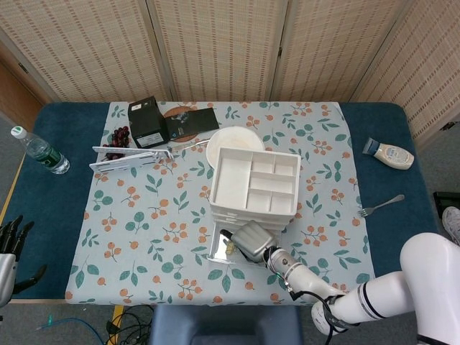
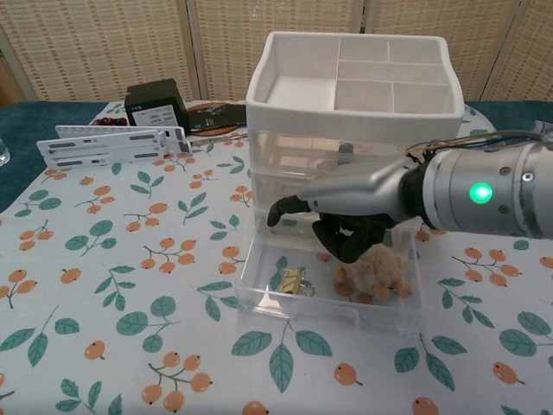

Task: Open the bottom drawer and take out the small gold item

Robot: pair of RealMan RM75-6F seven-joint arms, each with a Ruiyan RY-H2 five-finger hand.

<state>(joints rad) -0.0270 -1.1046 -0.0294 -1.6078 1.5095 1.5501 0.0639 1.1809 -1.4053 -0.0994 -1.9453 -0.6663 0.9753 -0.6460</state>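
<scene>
The white drawer unit (image 1: 253, 183) (image 2: 350, 95) stands mid-table with its clear bottom drawer (image 2: 324, 313) (image 1: 215, 253) pulled out. The small gold item (image 2: 292, 281) (image 1: 229, 249) lies on the drawer floor at its left side, beside a fuzzy tan lump (image 2: 377, 271). My right hand (image 2: 346, 226) (image 1: 251, 241) hovers just above the open drawer and holds nothing. One finger stretches left and the others curl loosely downward; it touches neither the gold item nor the lump. My left hand (image 1: 10, 241) hangs off the table's near left corner with its fingers spread.
A white flat rack (image 2: 112, 144), a black box (image 2: 155, 104) and a dark packet (image 1: 192, 122) lie at the back left. A bowl (image 1: 233, 140) sits behind the unit. A water bottle (image 1: 39, 151), a sauce bottle (image 1: 389, 153) and a fork (image 1: 381, 205) lie on the blue cloth.
</scene>
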